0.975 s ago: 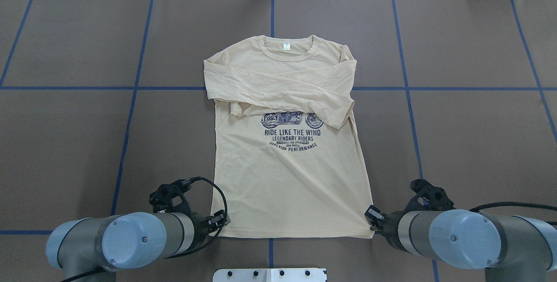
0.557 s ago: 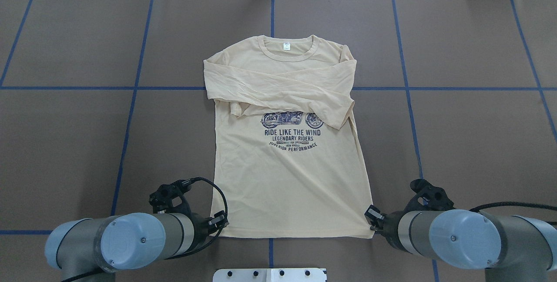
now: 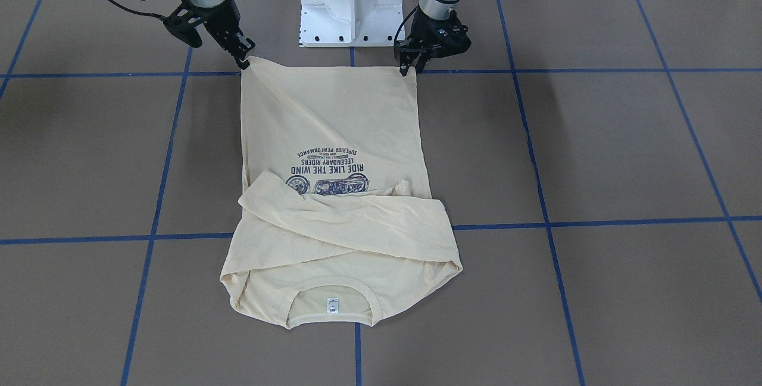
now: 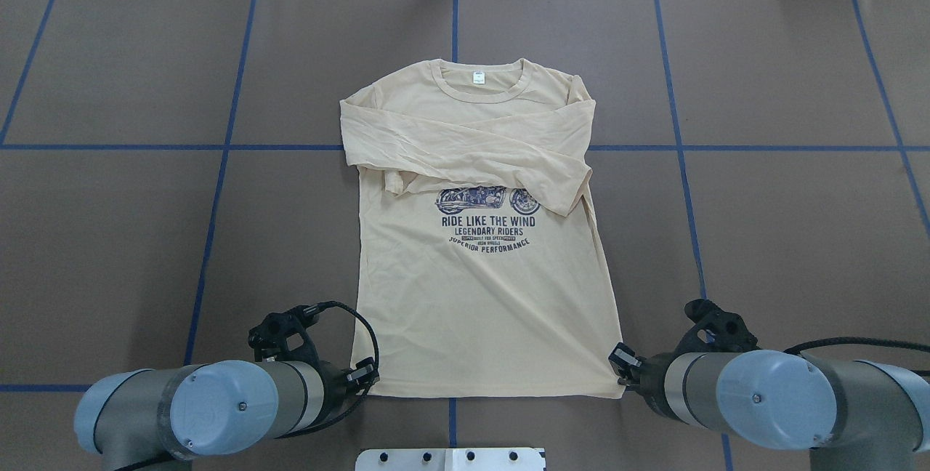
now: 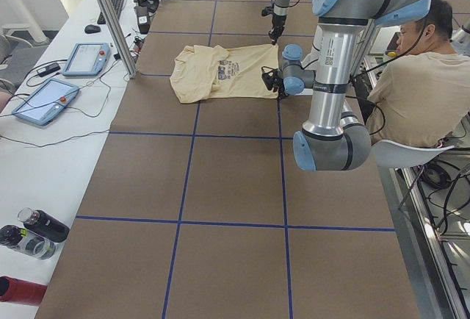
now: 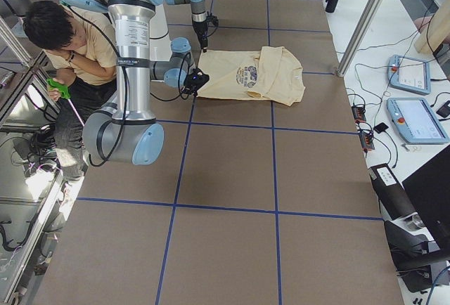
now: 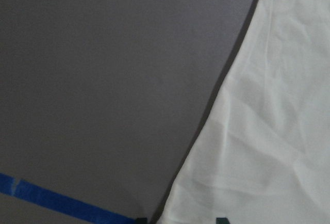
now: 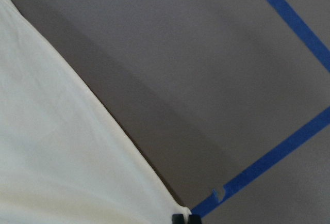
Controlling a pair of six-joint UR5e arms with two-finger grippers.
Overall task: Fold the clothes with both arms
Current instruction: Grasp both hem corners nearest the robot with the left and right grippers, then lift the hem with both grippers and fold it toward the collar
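The cream-yellow T-shirt (image 4: 479, 296) lies flat on the brown table, print up, with both sleeves folded across the chest (image 3: 339, 219) and the neck label at the far end. My left gripper (image 3: 409, 67) is at the hem's left corner (image 4: 361, 384). In the left wrist view its two dark fingertips stand apart with fabric (image 7: 268, 131) between them. My right gripper (image 3: 244, 61) is shut on the hem's right corner (image 4: 619, 388), which is pulled into a slight point. The right wrist view shows that corner (image 8: 62, 157) at the fingertips.
The white pedestal base (image 3: 348, 5) stands just behind the hem. Blue tape lines (image 4: 218, 147) grid the table. An operator (image 5: 433, 76) sits beside the robot. Teach pendants (image 5: 84, 58) and bottles (image 5: 37, 231) lie on the white side bench.
My left arm has shifted slightly back toward the robot's base at the hem corner. The right arm and the shirt have not moved.
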